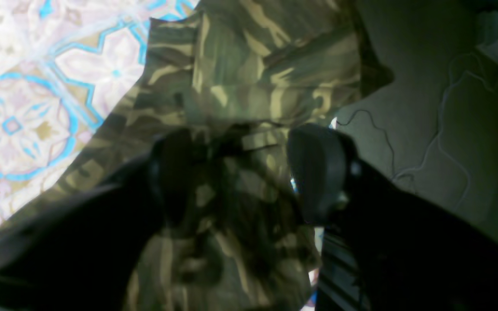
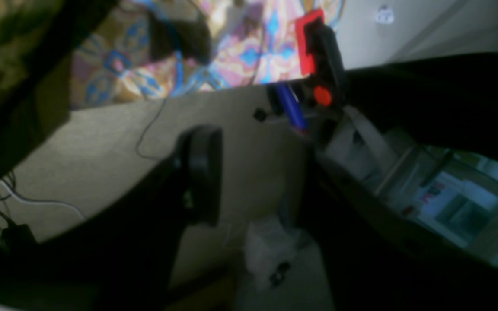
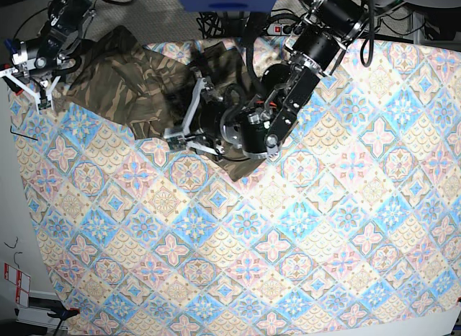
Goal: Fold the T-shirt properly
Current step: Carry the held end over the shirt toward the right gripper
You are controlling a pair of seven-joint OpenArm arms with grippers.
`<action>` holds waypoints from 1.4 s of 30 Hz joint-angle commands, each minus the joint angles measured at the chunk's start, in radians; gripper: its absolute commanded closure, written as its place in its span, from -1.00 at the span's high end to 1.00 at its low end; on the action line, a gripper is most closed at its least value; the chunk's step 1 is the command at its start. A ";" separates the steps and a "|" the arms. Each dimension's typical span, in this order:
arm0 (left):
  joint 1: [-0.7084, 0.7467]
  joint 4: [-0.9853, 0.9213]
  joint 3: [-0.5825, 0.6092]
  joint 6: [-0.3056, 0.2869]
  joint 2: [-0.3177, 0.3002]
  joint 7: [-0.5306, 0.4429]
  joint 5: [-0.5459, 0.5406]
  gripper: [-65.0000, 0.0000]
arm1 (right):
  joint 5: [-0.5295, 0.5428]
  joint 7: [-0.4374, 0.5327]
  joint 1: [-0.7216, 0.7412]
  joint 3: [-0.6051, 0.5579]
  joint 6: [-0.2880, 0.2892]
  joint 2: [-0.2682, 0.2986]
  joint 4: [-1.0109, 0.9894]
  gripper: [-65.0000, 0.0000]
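Base view shows the T-shirt [image 3: 144, 84], partly hidden by an arm, at the table's [image 3: 324, 242] 11 o'clock. Left wrist view shows left jaws parted, cloth between them; right wrist view shows right jaws parted, empty.

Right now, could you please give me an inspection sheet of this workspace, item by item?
Surface: tile-patterned tablecloth covers the table.
Job's things: T-shirt lies crumpled at the far corner, unfolded.
Clutter: nothing seen on the cloth.
Grippers: left gripper jaws apart over the shirt, cloth between them; right gripper at the table's edge, jaws apart, empty.
Cables: thin cables trail on the floor.
Surroundings: grey floor; red clamp at the table's edge.
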 commanded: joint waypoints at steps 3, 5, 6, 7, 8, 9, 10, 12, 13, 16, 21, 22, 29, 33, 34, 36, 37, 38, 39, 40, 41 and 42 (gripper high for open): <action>-0.006 0.019 -0.104 0.002 -0.054 -0.015 -0.011 -0.20 | -0.005 0.003 0.002 0.004 -0.005 0.012 0.015 -0.31; 0.011 0.064 -0.185 0.002 -0.111 -0.002 -0.012 -0.27 | -0.003 0.003 0.004 0.003 -0.005 0.012 0.016 -0.31; 0.028 0.097 -0.228 0.002 -0.135 0.007 -0.012 -0.27 | -0.003 0.003 0.004 0.003 -0.005 0.012 0.016 -0.30; 0.039 0.137 -0.266 0.002 -0.158 0.021 -0.012 -0.24 | -0.003 0.003 0.010 0.003 -0.005 0.012 0.016 -0.30; 0.051 0.183 -0.311 0.002 -0.186 0.038 -0.014 -0.20 | -0.001 0.003 0.025 0.003 -0.005 0.012 0.016 -0.30; 0.065 0.214 -0.349 0.002 -0.207 0.053 -0.017 -0.14 | -0.001 -0.001 0.033 0.004 -0.005 0.010 0.016 -0.30; 0.076 0.234 -0.381 0.002 -0.229 0.067 -0.017 -0.06 | -0.001 -0.003 0.039 0.004 -0.005 0.010 0.016 -0.30; 0.085 0.231 -0.417 0.002 -0.258 0.067 -0.015 0.09 | -0.001 -0.004 0.048 0.003 -0.005 0.010 0.016 -0.30; 0.096 0.214 -0.424 0.002 -0.267 0.067 -0.012 0.13 | -0.001 -0.006 0.058 0.003 -0.005 0.010 0.016 -0.30; 0.103 0.142 -0.424 0.002 -0.273 0.031 -0.015 0.16 | -0.001 -0.006 0.076 0.006 -0.005 -0.010 0.016 -0.30; 0.099 0.025 -0.360 0.002 -0.269 -0.030 -0.009 0.15 | -0.001 -0.079 0.113 0.008 -0.005 -0.029 0.015 -0.24; 0.099 -0.004 -0.357 0.002 -0.267 -0.045 -0.008 0.15 | -0.001 -0.101 0.118 0.006 -0.005 -0.029 0.015 -0.18; 0.086 -0.114 -0.354 0.002 -0.253 -0.110 -0.006 0.15 | 0.000 -0.125 0.114 0.003 -0.005 -0.031 0.013 0.31; 0.074 -0.124 -0.300 0.002 -0.255 -0.114 -0.005 0.15 | 0.075 -0.125 0.110 0.003 -0.005 -0.031 0.001 0.31; 0.066 -0.124 -0.288 0.002 -0.255 -0.125 -0.005 0.15 | 0.121 -0.125 0.110 0.006 -0.005 -0.031 -0.013 0.31; 0.059 -0.137 -0.263 0.002 -0.255 -0.144 -0.005 0.15 | 0.204 -0.125 0.110 0.009 -0.005 -0.031 -0.053 0.31; 0.056 -0.153 -0.256 0.002 -0.255 -0.147 -0.005 0.15 | 0.236 -0.124 0.110 0.009 -0.005 -0.031 -0.079 0.31; 0.054 -0.167 -0.254 0.002 -0.255 -0.148 -0.005 0.15 | 0.267 -0.124 0.111 0.009 -0.005 -0.031 -0.109 0.31; 0.048 -0.171 -0.252 0.002 -0.255 -0.153 -0.005 0.15 | 0.287 -0.124 0.114 0.011 -0.005 -0.031 -0.140 0.31; 0.047 -0.174 -0.252 0.002 -0.255 -0.153 -0.005 0.15 | 0.301 -0.124 0.116 0.011 -0.005 -0.031 -0.157 0.31; 0.047 -0.174 -0.252 0.002 -0.255 -0.151 -0.005 0.15 | 0.312 -0.122 0.116 0.011 -0.005 -0.029 -0.168 0.31; 0.047 -0.174 -0.252 0.002 -0.255 -0.151 -0.005 0.15 | 0.321 -0.121 0.114 0.011 -0.005 -0.029 -0.174 0.31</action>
